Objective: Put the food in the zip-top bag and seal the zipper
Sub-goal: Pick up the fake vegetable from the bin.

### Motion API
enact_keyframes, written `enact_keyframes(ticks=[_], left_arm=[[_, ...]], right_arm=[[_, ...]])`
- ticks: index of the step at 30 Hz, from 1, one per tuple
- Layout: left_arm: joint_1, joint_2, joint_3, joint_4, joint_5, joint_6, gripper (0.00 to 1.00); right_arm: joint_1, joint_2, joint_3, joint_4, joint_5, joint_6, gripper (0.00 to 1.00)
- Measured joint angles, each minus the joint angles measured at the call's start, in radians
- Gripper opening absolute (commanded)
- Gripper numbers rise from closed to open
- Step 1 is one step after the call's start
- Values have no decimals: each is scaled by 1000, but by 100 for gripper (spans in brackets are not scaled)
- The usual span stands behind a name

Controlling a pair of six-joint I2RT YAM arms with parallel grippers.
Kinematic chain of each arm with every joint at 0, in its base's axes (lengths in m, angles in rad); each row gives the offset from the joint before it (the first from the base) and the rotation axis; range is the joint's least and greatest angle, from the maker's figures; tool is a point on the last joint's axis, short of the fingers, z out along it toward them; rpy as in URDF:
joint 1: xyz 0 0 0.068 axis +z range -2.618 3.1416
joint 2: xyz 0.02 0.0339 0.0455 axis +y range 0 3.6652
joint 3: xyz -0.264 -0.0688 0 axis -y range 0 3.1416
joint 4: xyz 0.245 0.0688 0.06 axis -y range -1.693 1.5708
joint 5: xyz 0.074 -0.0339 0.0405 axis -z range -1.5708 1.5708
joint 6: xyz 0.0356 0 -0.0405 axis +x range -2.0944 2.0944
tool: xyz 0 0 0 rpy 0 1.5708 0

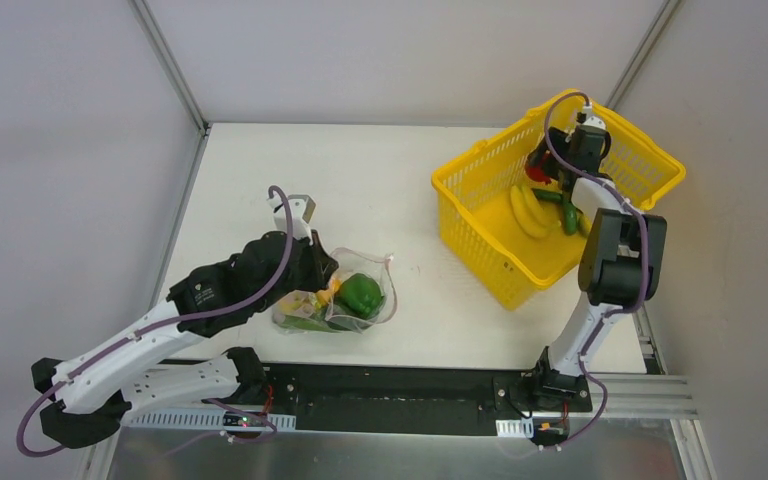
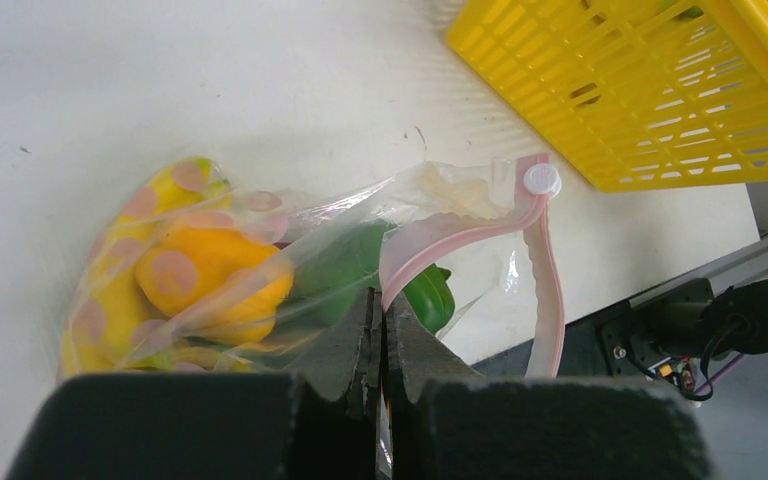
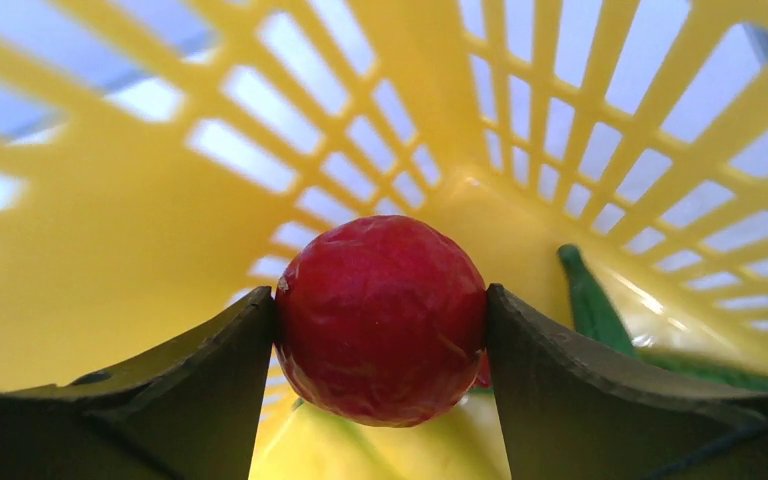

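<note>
In the basket (image 1: 460, 215) my right hand (image 3: 380, 300) clamps the tomato (image 3: 385, 345). Left of the basket, my left hand (image 2: 382, 300) pinches the bag (image 2: 460, 190), which holds a green pepper (image 1: 360, 293); open worktop (image 1: 360, 170) lies between.

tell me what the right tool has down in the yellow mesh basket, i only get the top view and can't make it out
observer: the right wrist view shows the right tool pressed against both sides of a round red toy tomato.
operator: is the left tool gripping the bag or just lying on it
observer: the left wrist view shows the left tool shut on the clear crinkly zip-top bag at its mouth.
operator: zipper closed yet
observer: no, the pink zipper strip gapes in a loop, with its white slider at one end.
</note>
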Motion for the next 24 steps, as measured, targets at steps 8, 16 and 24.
enact_keyframes(ticks=[8,16,24], left_arm=[[0,-37,-4,7,24,-25,0],[0,-76,-29,13,29,-51,0],[0,-97,-40,15,31,-74,0]], right_arm=[[1,-302,-62,-99,-76,94,39],[1,-637,-210,-260,-219,169,40],[3,-908,-280,-241,-520,348,38]])
